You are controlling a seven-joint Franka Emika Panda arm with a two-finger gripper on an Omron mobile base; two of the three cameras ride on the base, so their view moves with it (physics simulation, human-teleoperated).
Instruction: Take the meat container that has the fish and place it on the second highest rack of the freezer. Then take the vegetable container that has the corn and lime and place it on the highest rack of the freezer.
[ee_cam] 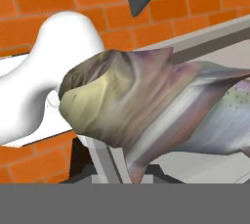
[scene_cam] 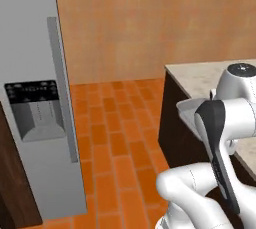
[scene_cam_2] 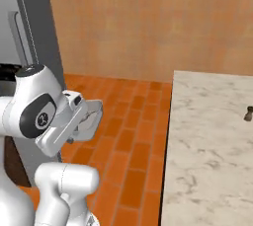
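Observation:
The meat container (scene_cam_2: 93, 117) is a shallow grey tray held in the air over the brick floor, and my gripper (scene_cam_2: 82, 108) is shut on its near rim. It also shows beside my forearm as the grey tray (scene_cam: 187, 108). In the hand view the fish (ee_cam: 146, 105), silvery-tan, lies very close across the tray's grey rim (ee_cam: 210, 37). The freezer (scene_cam: 35, 48) stands to the left with its grey door and long bar handle (scene_cam: 62, 88) facing me; the racks are hidden behind the door. The vegetable container is out of view.
A marble counter (scene_cam_2: 212, 146) on a dark base runs along the right, with a small dark object (scene_cam_2: 248, 114) on it. Orange brick floor (scene_cam: 115, 138) lies between counter and freezer. A dispenser panel (scene_cam: 35, 108) sits in the freezer door.

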